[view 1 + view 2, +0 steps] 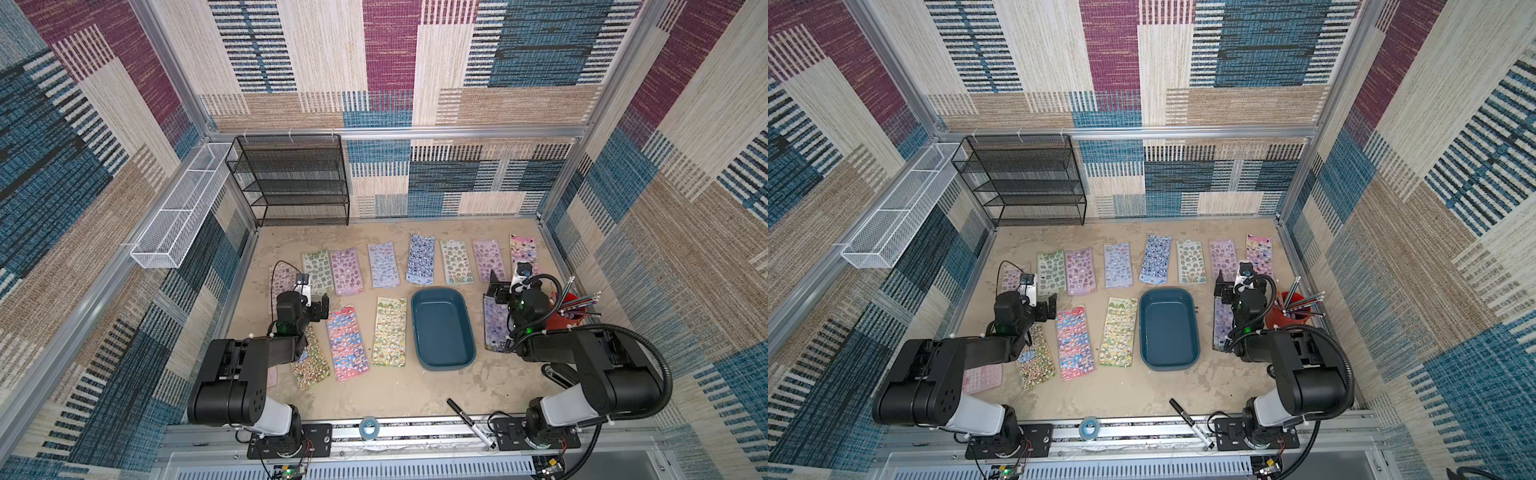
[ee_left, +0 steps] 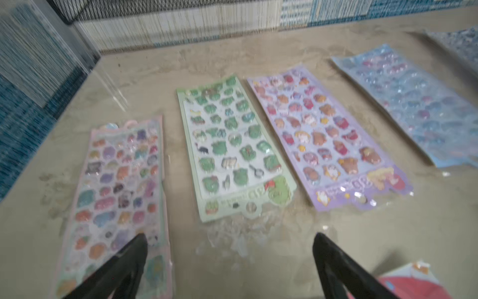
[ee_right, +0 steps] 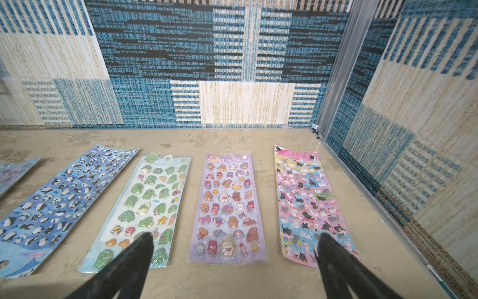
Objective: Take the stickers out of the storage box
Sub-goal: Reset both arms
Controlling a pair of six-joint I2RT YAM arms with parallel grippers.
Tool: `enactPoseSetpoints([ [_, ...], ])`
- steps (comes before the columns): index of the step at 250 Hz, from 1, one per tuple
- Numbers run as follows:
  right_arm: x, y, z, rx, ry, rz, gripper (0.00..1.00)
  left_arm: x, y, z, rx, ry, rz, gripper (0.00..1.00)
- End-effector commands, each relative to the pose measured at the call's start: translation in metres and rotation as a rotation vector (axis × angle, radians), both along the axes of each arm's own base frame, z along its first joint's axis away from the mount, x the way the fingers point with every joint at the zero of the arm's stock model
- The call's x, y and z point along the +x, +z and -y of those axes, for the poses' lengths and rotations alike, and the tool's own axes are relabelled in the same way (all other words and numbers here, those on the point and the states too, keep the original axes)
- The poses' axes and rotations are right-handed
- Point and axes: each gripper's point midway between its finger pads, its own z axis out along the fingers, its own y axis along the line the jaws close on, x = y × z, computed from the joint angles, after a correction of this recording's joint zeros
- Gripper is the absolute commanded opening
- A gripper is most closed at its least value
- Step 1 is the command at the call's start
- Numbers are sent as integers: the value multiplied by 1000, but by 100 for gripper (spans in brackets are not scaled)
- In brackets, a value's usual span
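The stickers [image 1: 383,264] are all out on the worktop [image 1: 399,386]: one row of sheets runs along the far side and a few more lie nearer the arms, each flat and apart from its neighbours as far as I can see. The box [image 1: 442,332] sits between the two arms, and its teal floor looks bare in both top views, so I'd say the job is as good as done. What's left is a last check and a clean retreat. A clear sleeve could hide against that glossy floor, so one careful look into the box seems worth it before calling it empty. The left gripper [image 2: 229,236] hangs over the near ends of a pink and a green sheet, its fingers [image 2: 124,264] spread wide with nothing between them. The right gripper [image 3: 235,235] is spread just as wide and empty above the far row. The right arm overhangs a lilac sheet [image 1: 494,328] just beside the box, with a pencil cup [image 1: 569,311] close on its outer side. I'd lift both arms straight up before drawing them back, because these thin sheets will likely skid if brushed.
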Motion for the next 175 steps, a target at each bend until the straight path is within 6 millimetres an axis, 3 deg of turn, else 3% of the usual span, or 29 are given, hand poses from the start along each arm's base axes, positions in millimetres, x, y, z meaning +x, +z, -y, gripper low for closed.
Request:
enactPoseSetpoints([
  [1,-11,15,0,55,47,108,99,9,36,8,-64,-48,178,100],
  [7,-17,13,-3,49,73,127,99,10,37,10,-63,-63,181,100],
  [16,-23,26,-9,32,113,199,99,12,36,14,-62,-89,178,100],
  [34,-13,16,-22,18,194,127,99,18,33,16,-73,-110,129,100],
  [47,-10,14,-12,62,175,117,99,24,29,13,-84,-96,88,100],
  [69,-11,15,-11,63,176,126,99,29,29,-5,-104,-4,79,100],
  [146,-16,19,-8,67,156,145,99,28,29,-5,-101,-3,80,100],
  [175,-15,17,-17,49,213,136,99,28,29,-5,-103,-3,79,100],
])
